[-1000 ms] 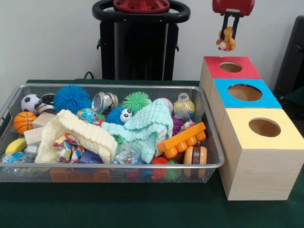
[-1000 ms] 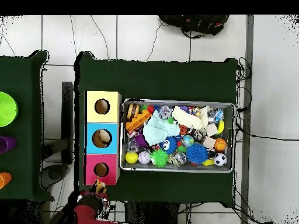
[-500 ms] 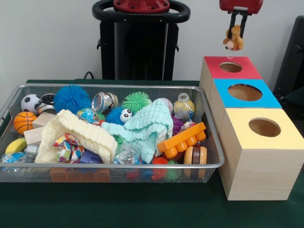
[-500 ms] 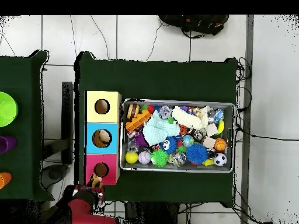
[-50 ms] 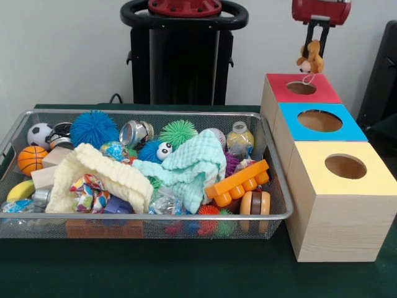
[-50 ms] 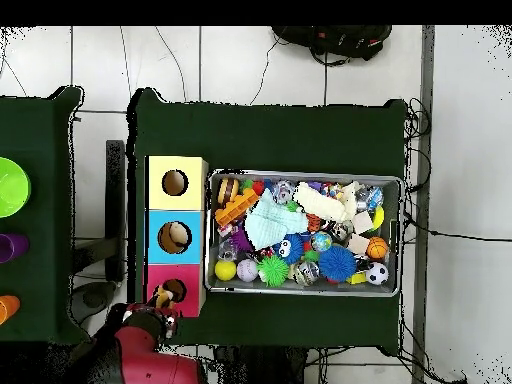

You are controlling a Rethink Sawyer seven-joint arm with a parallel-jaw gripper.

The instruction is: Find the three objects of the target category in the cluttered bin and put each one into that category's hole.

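- You see the gripper (image 5: 312,45) closed on the small brown plush animal toy (image 5: 310,59), held by its top, hanging free in the air.
- The toy is above the red-topped wooden box (image 5: 276,87), approx. over the round hole in the red top (image 5: 301,88), not yet inside.
- So this one is carried but not dropped; I judge the release comes next.
- The hole in the blue-topped box (image 6: 174,237) seems to hold sth. pale, I cannot tell what.
- How many targets are already done, the views don't show; the metal mesh bin (image 5: 12,141) is full w/ balls, cloths, blocks etc.
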